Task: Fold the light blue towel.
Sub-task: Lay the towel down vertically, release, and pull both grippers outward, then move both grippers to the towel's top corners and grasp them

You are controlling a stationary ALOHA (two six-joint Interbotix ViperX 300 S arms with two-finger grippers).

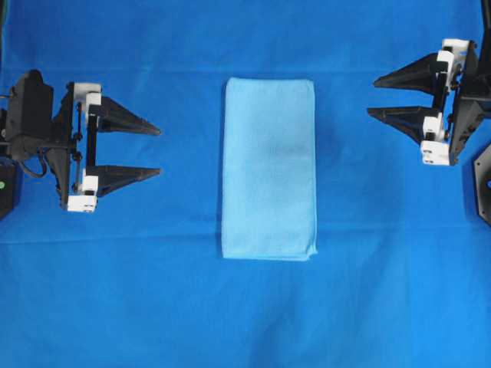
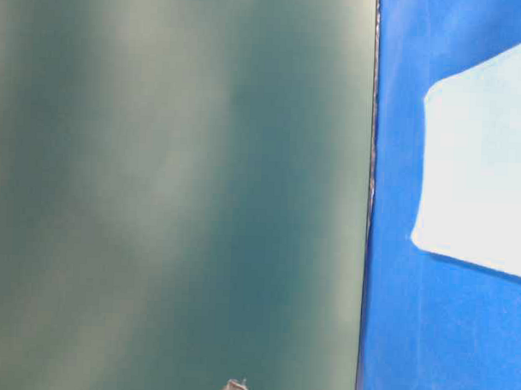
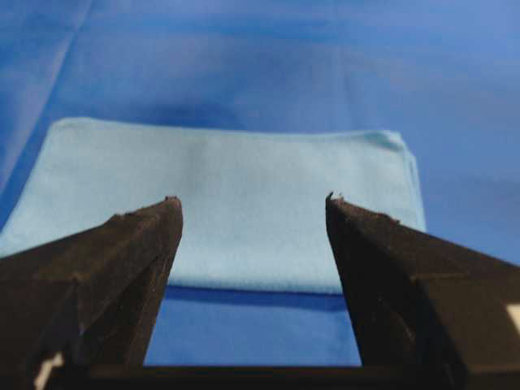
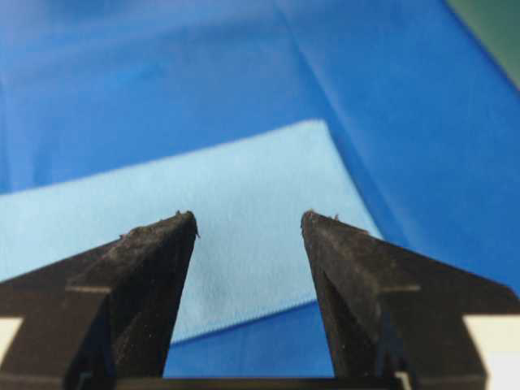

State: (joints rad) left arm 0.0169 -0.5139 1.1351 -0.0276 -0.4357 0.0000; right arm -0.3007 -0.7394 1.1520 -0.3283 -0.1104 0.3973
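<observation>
Light blue towel (image 1: 268,169) lies as a folded strip; left gripper (image 1: 159,150) and right gripper (image 1: 371,96) both released, empty. We grab matching end corners for the next fold.

No text, label, brand, number or sign can be read in any of the views.
</observation>
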